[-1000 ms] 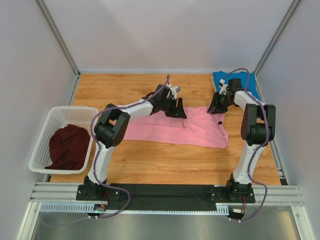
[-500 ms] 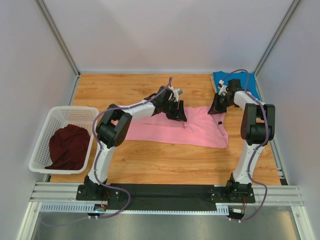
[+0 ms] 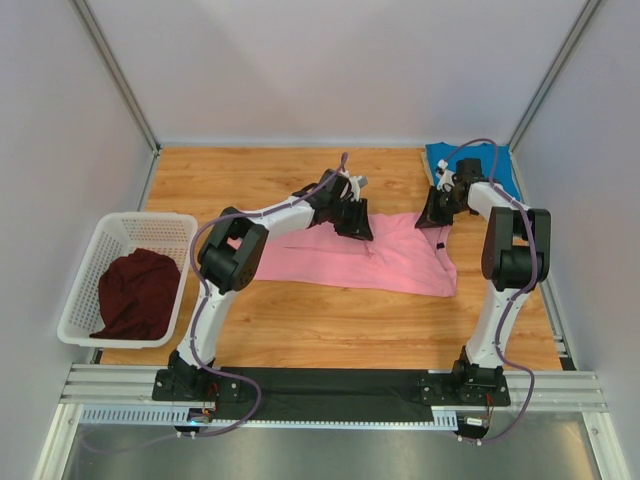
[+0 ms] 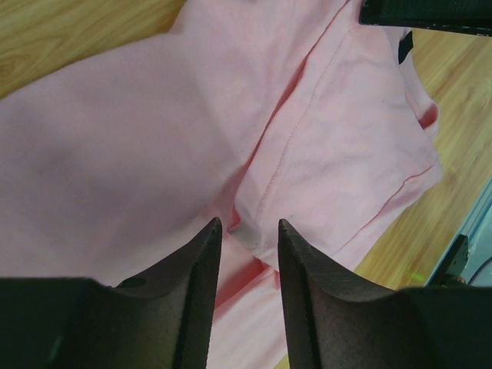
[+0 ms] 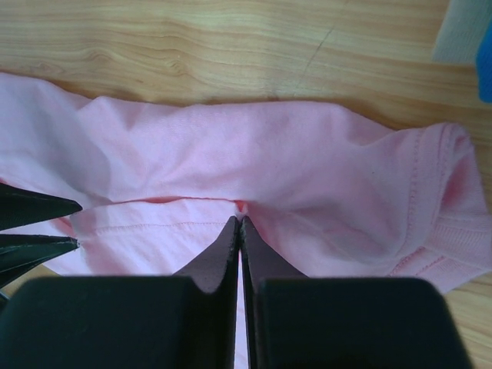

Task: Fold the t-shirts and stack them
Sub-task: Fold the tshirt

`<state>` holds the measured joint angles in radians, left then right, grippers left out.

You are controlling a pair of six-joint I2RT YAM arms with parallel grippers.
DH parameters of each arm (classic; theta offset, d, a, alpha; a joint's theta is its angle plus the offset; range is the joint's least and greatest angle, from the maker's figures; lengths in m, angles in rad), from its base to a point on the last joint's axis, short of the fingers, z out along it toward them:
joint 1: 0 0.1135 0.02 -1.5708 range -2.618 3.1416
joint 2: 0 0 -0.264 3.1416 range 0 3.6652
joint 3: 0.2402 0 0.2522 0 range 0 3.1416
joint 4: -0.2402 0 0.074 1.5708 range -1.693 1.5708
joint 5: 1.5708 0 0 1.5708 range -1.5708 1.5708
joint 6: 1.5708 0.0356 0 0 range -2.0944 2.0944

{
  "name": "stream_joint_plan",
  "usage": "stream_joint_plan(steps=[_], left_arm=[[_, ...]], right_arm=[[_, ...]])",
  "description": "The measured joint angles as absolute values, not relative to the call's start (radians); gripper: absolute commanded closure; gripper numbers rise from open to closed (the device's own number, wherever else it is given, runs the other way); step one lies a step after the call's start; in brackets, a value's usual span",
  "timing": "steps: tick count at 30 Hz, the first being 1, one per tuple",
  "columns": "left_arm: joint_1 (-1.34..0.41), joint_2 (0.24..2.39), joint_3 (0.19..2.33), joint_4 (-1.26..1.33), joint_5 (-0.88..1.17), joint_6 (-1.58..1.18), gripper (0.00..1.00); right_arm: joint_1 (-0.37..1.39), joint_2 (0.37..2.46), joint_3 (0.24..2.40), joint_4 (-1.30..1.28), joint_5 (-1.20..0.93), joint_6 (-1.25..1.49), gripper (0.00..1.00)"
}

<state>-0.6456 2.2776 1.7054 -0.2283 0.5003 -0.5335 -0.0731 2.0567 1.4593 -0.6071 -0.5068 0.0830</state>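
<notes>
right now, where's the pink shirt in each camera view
top view: the pink shirt lies spread across the middle of the table.
left wrist: it fills most of the picture, with a fold between the fingers of the open left gripper.
right wrist: it runs across the middle, its edge pinched by the shut right gripper.
shared landmark: the wooden table, bare beside the shirt in all three views.
</notes>
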Motion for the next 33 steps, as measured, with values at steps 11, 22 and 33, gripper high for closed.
stream_joint_plan(steps=[11,22,33], left_arm=[[-0.646,2.312,1.712,-0.239,0.516,-0.552,1.00],[-0.646,2.277,1.667,-0.196,0.493,-0.572,1.00],[-0.647,2.220,1.641,-0.166,0.427,-0.594,1.00]], right_arm=[[-0.072,2.029,1.459,-0.609,-0.507,0.091,1.00],[-0.062,1.935,1.431,-0.583,-0.505,0.104,1.00],[-0.062,1.932,1.431,-0.543,-0.499,0.100,1.00]])
